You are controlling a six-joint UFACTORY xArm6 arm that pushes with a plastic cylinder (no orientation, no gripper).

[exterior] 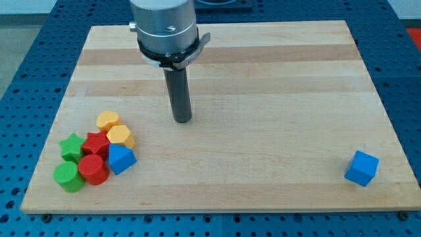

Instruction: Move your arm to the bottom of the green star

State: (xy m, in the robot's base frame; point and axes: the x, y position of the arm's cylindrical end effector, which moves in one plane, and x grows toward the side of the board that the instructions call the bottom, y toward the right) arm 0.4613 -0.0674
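Tip [182, 120] up-right of cluster; green star [71, 145] behind red star [97, 143], yellow blocks [114, 128]; no jaws on rod.

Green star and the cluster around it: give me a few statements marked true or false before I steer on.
1. My tip touches the green star. False: it stands apart, up and to the view's right.
2. A green cylinder sits just below the star. True.
3. The blue cube belongs to the cluster. False: it lies alone near the view's bottom right.
4. A red cylinder sits beside the green cylinder. True.
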